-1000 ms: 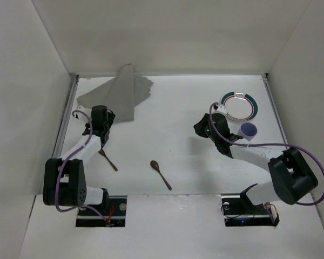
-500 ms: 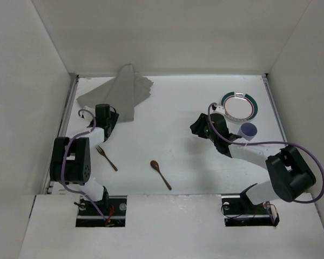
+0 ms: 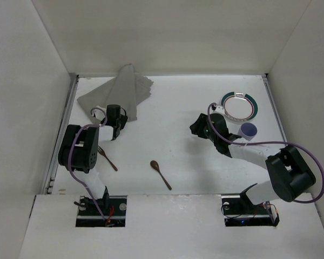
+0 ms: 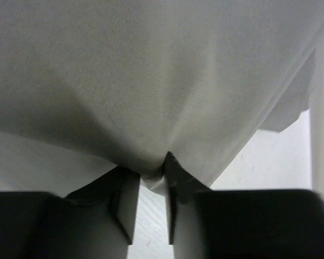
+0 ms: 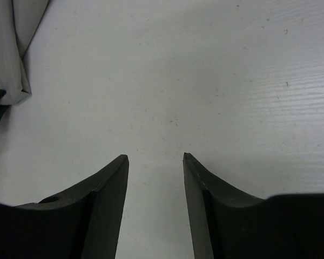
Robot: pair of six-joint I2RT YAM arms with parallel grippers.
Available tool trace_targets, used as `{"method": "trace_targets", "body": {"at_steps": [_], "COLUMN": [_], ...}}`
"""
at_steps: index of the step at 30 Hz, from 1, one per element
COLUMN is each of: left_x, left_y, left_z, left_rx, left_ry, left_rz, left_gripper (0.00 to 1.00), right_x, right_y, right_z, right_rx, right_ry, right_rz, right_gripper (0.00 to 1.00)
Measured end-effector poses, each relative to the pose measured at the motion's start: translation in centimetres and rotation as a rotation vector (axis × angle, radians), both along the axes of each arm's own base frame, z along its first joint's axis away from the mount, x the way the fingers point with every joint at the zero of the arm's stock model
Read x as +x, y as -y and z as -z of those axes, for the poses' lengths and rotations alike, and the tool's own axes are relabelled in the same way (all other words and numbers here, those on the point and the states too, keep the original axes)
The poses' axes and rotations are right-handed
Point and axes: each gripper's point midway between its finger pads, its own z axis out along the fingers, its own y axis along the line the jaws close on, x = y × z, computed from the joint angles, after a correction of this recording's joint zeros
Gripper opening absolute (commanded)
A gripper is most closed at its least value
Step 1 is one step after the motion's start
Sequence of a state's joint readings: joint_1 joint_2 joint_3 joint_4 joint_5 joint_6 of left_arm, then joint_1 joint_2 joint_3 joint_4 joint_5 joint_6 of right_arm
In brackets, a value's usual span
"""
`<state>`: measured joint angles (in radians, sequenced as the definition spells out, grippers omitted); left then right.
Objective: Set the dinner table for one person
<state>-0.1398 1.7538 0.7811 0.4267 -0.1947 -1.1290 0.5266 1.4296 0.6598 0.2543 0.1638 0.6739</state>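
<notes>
Left tool (image 4: 150,174) of mine is pinching a fold of the grey cloth (image 4: 151,81) between nearly closed jaws. That cloth is lying toward 11 o'clock on the white bench (image 3: 173,102), which is spreading under everything. My right tool (image 5: 154,158) is hanging over bare bench with jaws apart, gripping nothing, the ringed plate (image 3: 238,104) at its 2 o'clock and the purple cup (image 3: 249,130) at its 3 o'clock.

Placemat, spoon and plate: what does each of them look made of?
Placemat: woven cloth, matte grey. The left wrist view shows a fine weave and soft folds.
Spoon: probably wood, since it is dark brown and dull, though plastic can't be ruled out.
Plate: glazed ceramic or plastic, white with a teal rim band. It is too small in view to tell which.
</notes>
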Motion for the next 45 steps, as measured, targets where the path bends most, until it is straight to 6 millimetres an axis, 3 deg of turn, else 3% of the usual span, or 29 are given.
{"method": "trace_targets", "body": {"at_steps": [3, 7, 12, 18, 21, 23, 27, 32, 37, 41, 43, 45], "left_x": [-0.2, -0.6, -2.2, -4.9, -6.9, -8.4, -10.6, -11.2, -12.0, -11.7, -10.9, -10.2], "left_y": [1.5, 5.1, 11.5, 21.0, 24.9, 26.9, 29.1, 28.9, 25.9, 19.7, 15.2, 10.1], "left_z": [0.2, -0.2, -0.8, -2.2, -1.8, -1.4, -1.3, -2.8, -7.5, -10.3, -9.8, -8.1], "left_rx": [0.0, -0.012, -0.025, -0.064, -0.087, -0.095, -0.112, -0.104, -0.064, -0.029, 0.003, 0.047], "left_ry": [-0.001, 0.017, 0.034, 0.072, 0.069, 0.061, 0.051, 0.072, 0.16, 0.23, 0.216, 0.164], "left_rz": [0.036, 0.121, 0.276, 0.501, 0.609, 0.678, 0.771, 0.821, 0.832, 0.706, 0.592, 0.454], "left_gripper": [0.11, 0.09, 0.08, 0.08, 0.15, 0.24, 0.36, 0.37, 0.37, 0.39, 0.42, 0.43], "right_x": [-0.1, -0.1, -0.2, -0.3, -0.2, -0.1, 0.5, 1.1, 1.3, 1.3, 1.4, 1.4], "right_y": [-0.1, -0.3, -0.6, -1.0, -1.1, -1.1, -0.9, -0.4, -0.2, -0.7, -1.1, -1.3], "right_z": [0.0, 0.0, 0.5, 1.2, 1.8, 2.3, 2.1, 3.6, 5.0, 5.3, 5.2, 5.4], "right_rx": [-0.001, -0.003, -0.008, 0.008, 0.032, 0.053, 0.109, 0.158, 0.193, 0.223, 0.238, 0.249], "right_ry": [0.001, 0.0, -0.011, -0.036, -0.059, -0.079, -0.082, -0.131, -0.18, -0.2, -0.202, -0.209], "right_rz": [-0.003, -0.011, -0.019, -0.027, -0.025, -0.022, -0.006, 0.023, 0.046, 0.043, 0.037, 0.031], "right_gripper": [0.55, 0.64, 0.69, 0.73, 0.75, 0.75, 0.75, 0.73, 0.64, 0.6, 0.58, 0.47]}}
